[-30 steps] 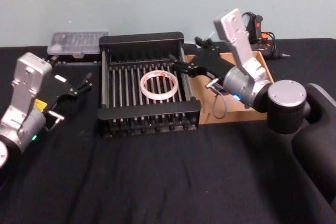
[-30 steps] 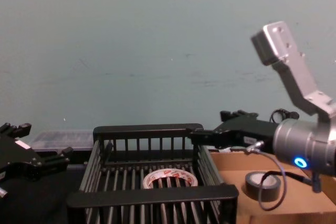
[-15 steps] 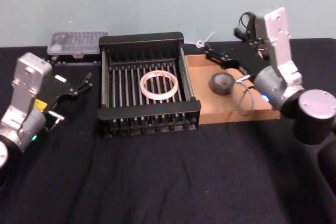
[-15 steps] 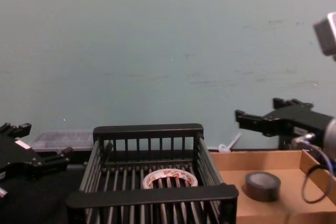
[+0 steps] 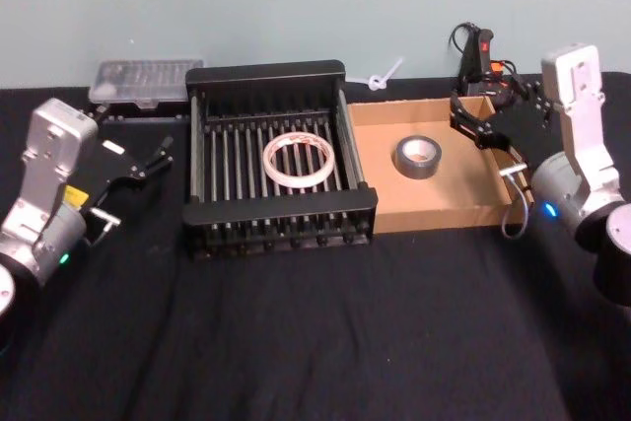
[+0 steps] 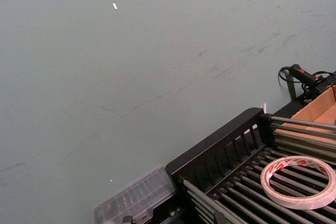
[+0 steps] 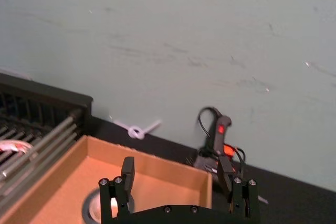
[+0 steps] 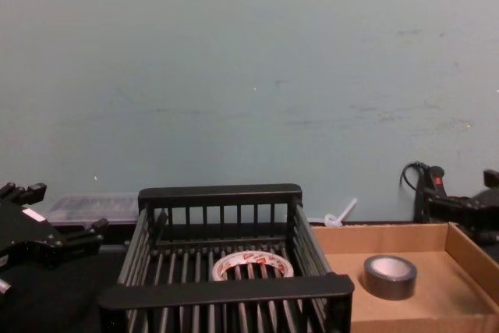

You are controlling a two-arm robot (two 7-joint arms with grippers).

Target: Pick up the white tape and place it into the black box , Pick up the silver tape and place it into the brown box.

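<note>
The white tape (image 5: 299,160) lies flat on the barred floor of the black box (image 5: 266,74); it is also visible as the white tape (image 8: 252,264) from the chest and the white tape (image 6: 299,181) from the left wrist. To the right, the silver tape (image 5: 418,157) rests flat in the brown box (image 5: 434,199). My right gripper (image 5: 473,117) hovers open and empty over that tray's right wall, its fingers (image 7: 127,169) spread wide. At the left of the black box, my left gripper (image 5: 133,137) stands open and empty above the cloth.
A clear plastic case (image 5: 146,81) sits behind the left arm. A black hand tool with a red mark (image 5: 478,51) and a white zip tie (image 5: 385,74) lie behind the brown box. Black cloth covers the table up to the teal wall.
My right arm has swung back to the right, from over the black box's right rim to the brown box's right wall, uncovering the silver tape. The left arm has stayed still.
</note>
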